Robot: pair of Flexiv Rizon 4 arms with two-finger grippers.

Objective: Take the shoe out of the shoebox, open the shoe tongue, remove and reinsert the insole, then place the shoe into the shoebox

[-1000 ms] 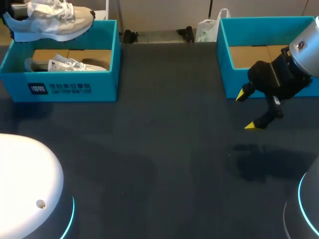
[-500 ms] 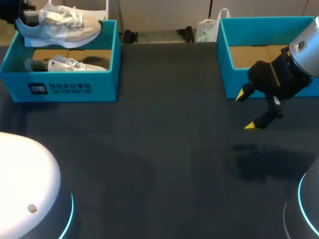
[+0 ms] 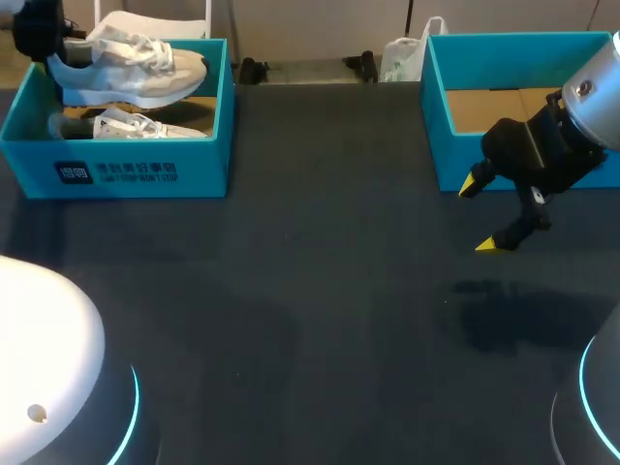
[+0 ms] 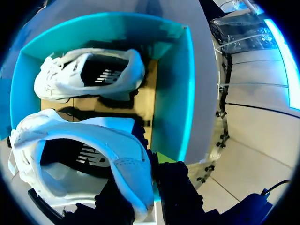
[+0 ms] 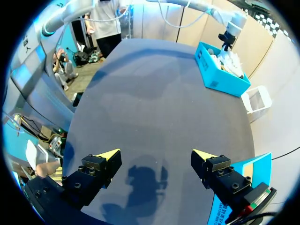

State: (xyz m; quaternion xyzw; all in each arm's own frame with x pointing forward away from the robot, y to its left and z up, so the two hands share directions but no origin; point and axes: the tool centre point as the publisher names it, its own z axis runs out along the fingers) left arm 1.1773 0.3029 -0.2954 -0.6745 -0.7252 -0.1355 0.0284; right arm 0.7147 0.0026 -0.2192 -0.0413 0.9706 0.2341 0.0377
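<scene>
A dark grey matte table (image 3: 320, 291) carries an open teal cardboard shoebox (image 3: 116, 172) at its far left and a second teal shoebox (image 3: 433, 97) at its far right, well apart.

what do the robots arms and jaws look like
The right arm has a rounded silver-grey wrist and blocky black jaws ending in bright yellow wedge tips. The left arm has black jaws too; their tips are hidden. The left base is a white dome with a glowing cyan ring; the right base shows a cyan ring as well.
</scene>
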